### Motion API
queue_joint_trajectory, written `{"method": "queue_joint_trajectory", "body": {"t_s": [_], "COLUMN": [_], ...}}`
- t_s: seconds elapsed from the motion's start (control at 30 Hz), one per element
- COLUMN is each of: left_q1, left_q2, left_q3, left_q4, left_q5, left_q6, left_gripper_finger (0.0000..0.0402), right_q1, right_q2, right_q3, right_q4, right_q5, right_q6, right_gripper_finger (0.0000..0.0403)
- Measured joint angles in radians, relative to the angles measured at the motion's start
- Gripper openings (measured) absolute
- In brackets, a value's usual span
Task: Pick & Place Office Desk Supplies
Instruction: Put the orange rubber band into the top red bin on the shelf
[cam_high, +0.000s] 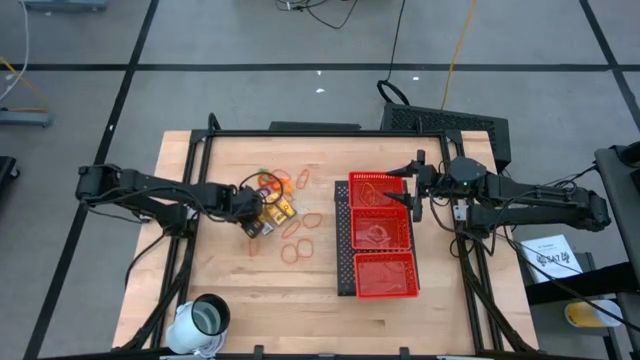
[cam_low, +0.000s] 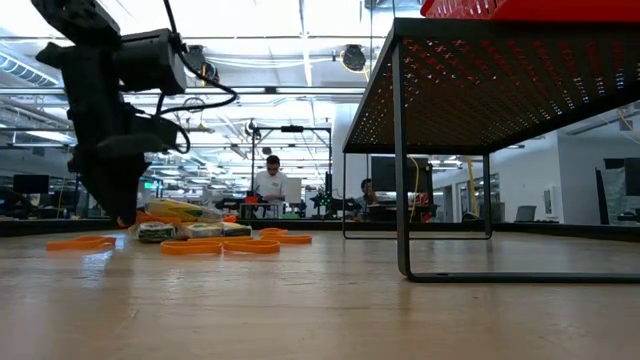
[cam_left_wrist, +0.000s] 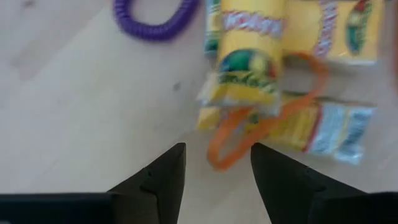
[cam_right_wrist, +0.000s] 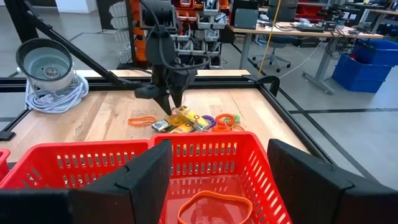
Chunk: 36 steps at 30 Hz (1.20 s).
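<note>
Yellow packets (cam_high: 272, 207) lie in a pile on the wooden table (cam_high: 230, 270), with orange rubber bands (cam_high: 300, 238) and a purple coil (cam_left_wrist: 155, 22) around them. My left gripper (cam_left_wrist: 214, 163) points down at the pile's left side, open and close to the table. Its fingers stand on either side of the end of one orange rubber band (cam_left_wrist: 249, 132), which lies partly over a packet (cam_left_wrist: 245, 68). My right gripper (cam_right_wrist: 217, 155) waits open and level above the far compartment of the red mesh tray (cam_high: 352, 235). That compartment holds a rubber band (cam_right_wrist: 214, 208).
The red tray (cam_low: 530, 8) sits on a dark mesh stand (cam_low: 480, 90) with thin legs, right of the table's middle. A lamp-like canister with a coiled white cord (cam_high: 205, 320) stands at the near left corner. Bare wood lies between the pile and the near edge.
</note>
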Motion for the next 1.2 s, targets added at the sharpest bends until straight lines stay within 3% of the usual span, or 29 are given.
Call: {"method": "queue_joint_trajectory", "body": {"t_s": [0.2,0.47,0.53,0.8,1.2], "left_q1": [0.0,0.0,0.0,0.003,0.065], "left_q2": [-0.002,-0.002,-0.002,-0.002,-0.002], "left_q3": [0.0,0.0,0.0,0.0,0.0], "left_q4": [0.006,0.018,0.019,0.018,0.005], "left_q5": [-0.049,-0.043,-0.043,-0.048,-0.052], "left_q6": [0.026,0.056,0.064,0.065,0.059], "left_gripper_finger": [0.0146,0.0022,0.0008,0.0009,0.0102], "right_q1": [0.0,0.0,0.0,0.0,0.0], "right_q2": [0.0,0.0,0.0,0.0,0.0], "right_q3": [0.0,0.0,0.0,0.0,0.0], "right_q4": [0.0,-0.001,-0.001,-0.008,-0.008], "right_q5": [0.0,0.0,0.0,0.0,0.0], "right_q6": [0.005,0.007,0.007,0.008,0.008], "right_gripper_finger": [0.0254,0.0254,0.0254,0.0254,0.0254]}}
